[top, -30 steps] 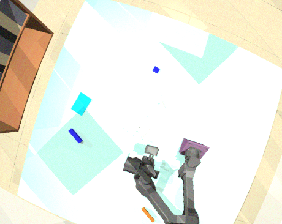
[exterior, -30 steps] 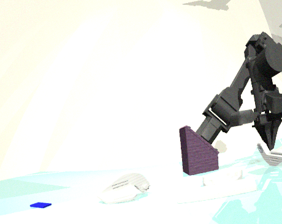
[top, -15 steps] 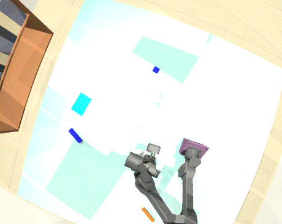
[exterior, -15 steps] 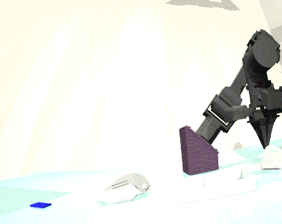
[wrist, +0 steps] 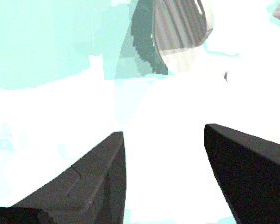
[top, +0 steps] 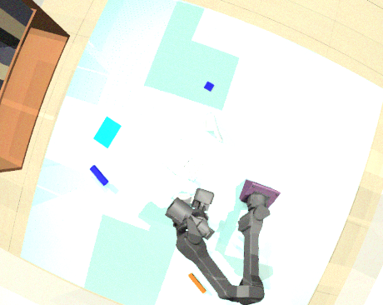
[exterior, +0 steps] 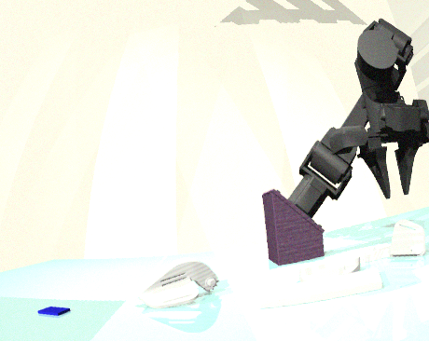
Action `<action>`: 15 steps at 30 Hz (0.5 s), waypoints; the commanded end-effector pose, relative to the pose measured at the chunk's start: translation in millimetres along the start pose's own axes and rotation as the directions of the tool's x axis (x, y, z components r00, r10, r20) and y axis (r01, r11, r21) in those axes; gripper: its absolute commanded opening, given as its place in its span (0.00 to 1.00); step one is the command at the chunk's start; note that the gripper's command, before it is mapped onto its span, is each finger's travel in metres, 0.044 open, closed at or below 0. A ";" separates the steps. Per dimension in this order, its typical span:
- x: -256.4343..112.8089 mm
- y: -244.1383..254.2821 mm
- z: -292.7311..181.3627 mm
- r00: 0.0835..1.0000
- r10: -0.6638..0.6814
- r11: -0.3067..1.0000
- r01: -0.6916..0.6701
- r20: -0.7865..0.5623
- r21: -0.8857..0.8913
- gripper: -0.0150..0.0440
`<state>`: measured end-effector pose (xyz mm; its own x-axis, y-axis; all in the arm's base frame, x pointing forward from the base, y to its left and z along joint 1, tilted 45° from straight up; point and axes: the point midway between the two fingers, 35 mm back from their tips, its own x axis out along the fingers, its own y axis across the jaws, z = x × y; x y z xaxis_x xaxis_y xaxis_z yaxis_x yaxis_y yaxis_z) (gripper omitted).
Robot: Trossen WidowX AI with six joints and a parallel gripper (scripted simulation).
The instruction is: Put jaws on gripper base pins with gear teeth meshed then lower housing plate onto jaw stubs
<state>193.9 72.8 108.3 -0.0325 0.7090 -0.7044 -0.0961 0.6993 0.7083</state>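
Note:
My gripper (exterior: 397, 196) (wrist: 164, 138) points down with its fingers parted and nothing between them; in the top view the arm hides its tips. A white slotted part (exterior: 408, 238) stands on the table below the fingertips, to their right in the exterior view. A ribbed pale part (wrist: 183, 25) lies ahead of the fingers in the wrist view. A long, low white part (exterior: 332, 291), apparently the gripper base, lies in the middle. Another white slotted part (exterior: 180, 284) (top: 214, 127) with a round stub lies tilted farther left in the exterior view. Glare hides pins, teeth and which part is the housing plate.
The arm's purple wedge mount (top: 259, 189) (exterior: 295, 238) stands near the parts. A small blue square (top: 209, 86) (exterior: 54, 310), a cyan rectangle (top: 107, 132), a blue bar (top: 99, 175) and an orange bar (top: 196, 282) lie around. A brown shelf (top: 40, 75) is at the upper left.

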 end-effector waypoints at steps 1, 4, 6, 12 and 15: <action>0.4 -0.3 0.0 1.000 0.001 1.000 -0.001 0.000 0.008 0.70; 0.4 -0.3 0.0 1.000 0.001 1.000 -0.001 0.000 0.008 0.83; 0.4 -0.3 0.0 1.000 0.001 1.000 -0.001 0.000 0.008 0.92; 0.4 -0.3 0.0 1.000 0.001 1.000 -0.001 0.000 0.008 1.00; 0.4 -0.3 0.0 1.000 0.001 1.000 -0.001 0.000 0.008 1.00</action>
<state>193.9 72.8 108.2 -0.0326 0.7089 -0.7046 -0.0954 0.6995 0.7082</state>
